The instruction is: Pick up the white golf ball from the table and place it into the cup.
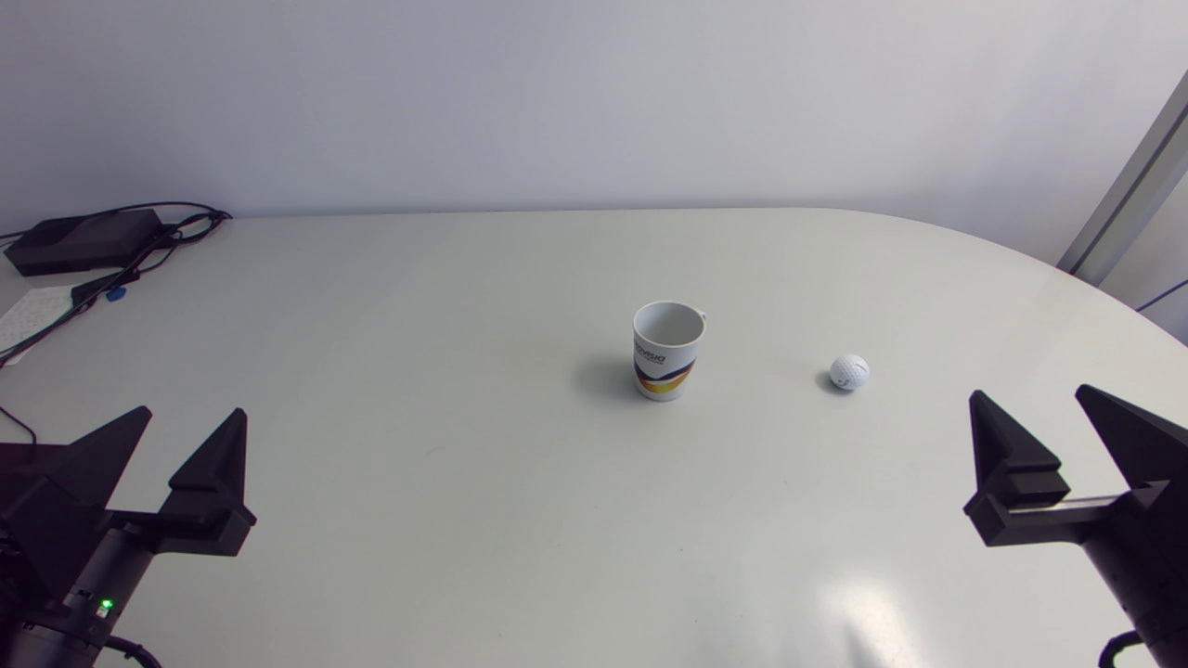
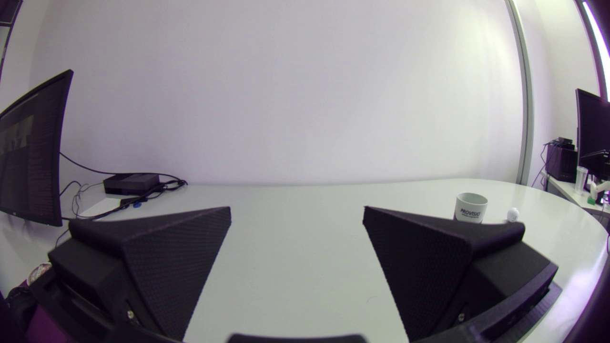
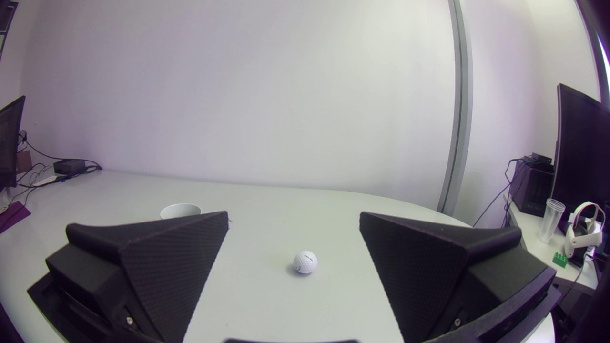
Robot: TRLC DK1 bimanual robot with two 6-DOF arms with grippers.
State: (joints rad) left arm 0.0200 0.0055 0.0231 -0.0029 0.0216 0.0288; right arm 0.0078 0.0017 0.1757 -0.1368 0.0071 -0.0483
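The white golf ball [image 1: 849, 371] lay on the table [image 1: 464, 520], a small dimpled sphere with a dark mark on its side. It rested to the right of the cup [image 1: 667, 349] and well apart from it. The cup stood upright near the table's middle: a glossy white mug, slightly tapered, with a round open mouth. It had a band of orange, yellow and dark blue low on its wall, and a bit of handle showed behind its rim. The table was smooth and off-white, with a soft sheen and a rounded far right edge.

The right gripper [image 1: 1028, 394] sat at the near right, its jaws spread wide around nothing. In the right wrist view the ball lay ahead of it, in line with the gap between its matte black, finely cross-hatched wedges. The left gripper [image 1: 192, 413] sat at the near left, its jaws likewise wide apart and holding nothing.

A flat black box [image 1: 83, 239] with tangled black cables [image 1: 139, 264] lay at the far left corner, near a sheet of paper [image 1: 32, 311].
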